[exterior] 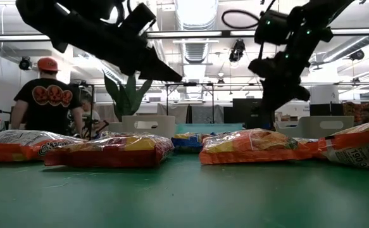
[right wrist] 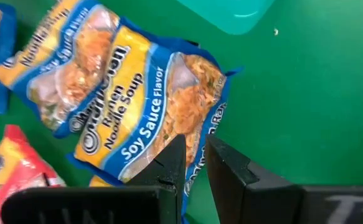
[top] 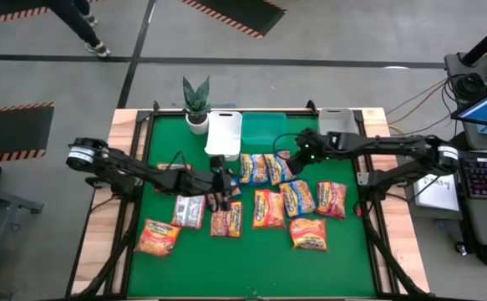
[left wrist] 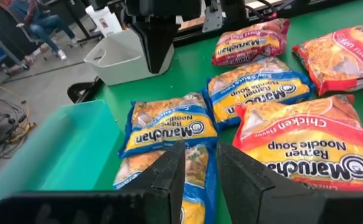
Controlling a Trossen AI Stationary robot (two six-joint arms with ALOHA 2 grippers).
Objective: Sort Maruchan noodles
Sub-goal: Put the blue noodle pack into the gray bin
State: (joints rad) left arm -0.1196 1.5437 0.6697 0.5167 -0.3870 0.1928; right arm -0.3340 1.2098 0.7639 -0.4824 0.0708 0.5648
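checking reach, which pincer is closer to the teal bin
Right. The right pincer hangs just by the teal bin's near right corner, over the blue soy sauce packets. The left pincer sits farther off, toward the table's middle.

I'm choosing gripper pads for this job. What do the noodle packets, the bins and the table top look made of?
The noodle packets look like thin glossy plastic film: it crinkles and catches glare. The white bin and teal bin seem to be smooth moulded plastic, the teal one with a satin sheen. The green table top looks matte, perhaps a felt or rubber mat; the pictures leave that open.
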